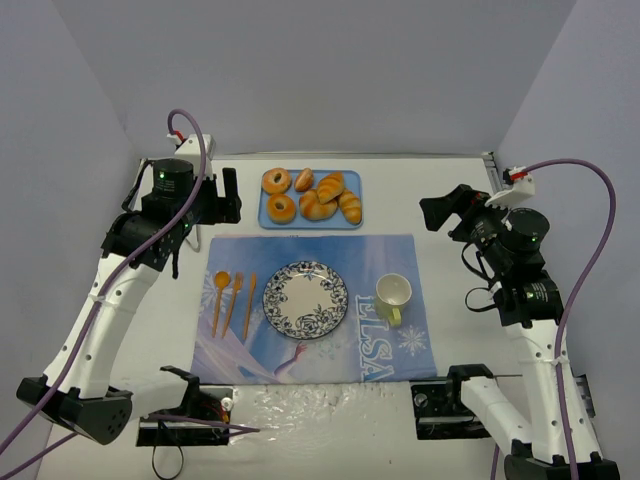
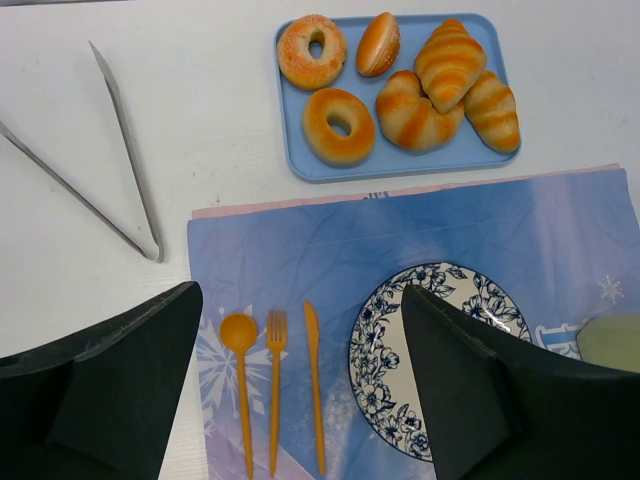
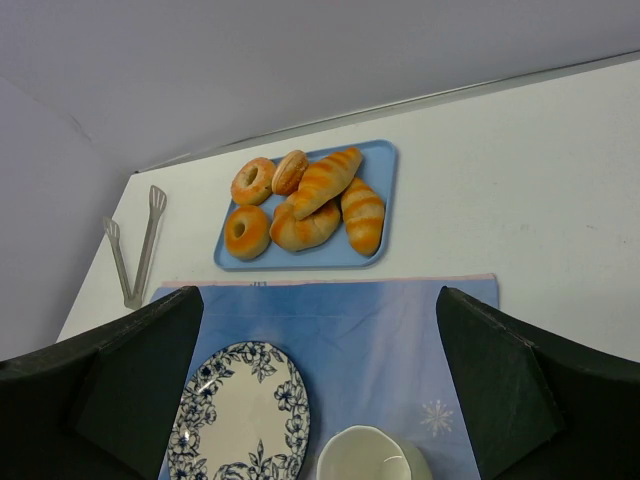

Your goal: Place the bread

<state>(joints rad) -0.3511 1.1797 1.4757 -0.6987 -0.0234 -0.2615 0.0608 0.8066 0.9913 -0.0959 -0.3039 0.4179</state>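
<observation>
The bread (image 1: 320, 207) sits packed together on the blue tray (image 3: 385, 165) at the upper middle of the top view, just above the placemat (image 1: 380, 262). We count two ring doughnuts, a small roll and three croissants. The flowered plate (image 1: 306, 299) in the middle of the placemat is bare and looks to us like the likely place for a piece, with the mug (image 1: 393, 295) just to its right.

Both arms are free. The left gripper (image 2: 300, 300) has its fingers spread wide with nothing between them, and so does the right gripper (image 3: 320, 300).

What matters for the coming move is which way the tray lies. In the left wrist view it fills the upper middle, ahead of the gripper and a little to the right. In the top view the left gripper hangs just beside the tray's left end, while the right one stands well apart at the right of the frame — so we judge the left arm the nearer.

The nearest piece to that arm is the lower doughnut (image 2: 315, 125), round and with no long axis to match. The croissants behind it lie on slants, touching one another, and would call for a turned wrist.

A pair of tongs (image 2: 132, 170) lies on the white surface (image 2: 200, 120) at the upper left of the left wrist view — we cannot tell whether they are meant to be used.
</observation>
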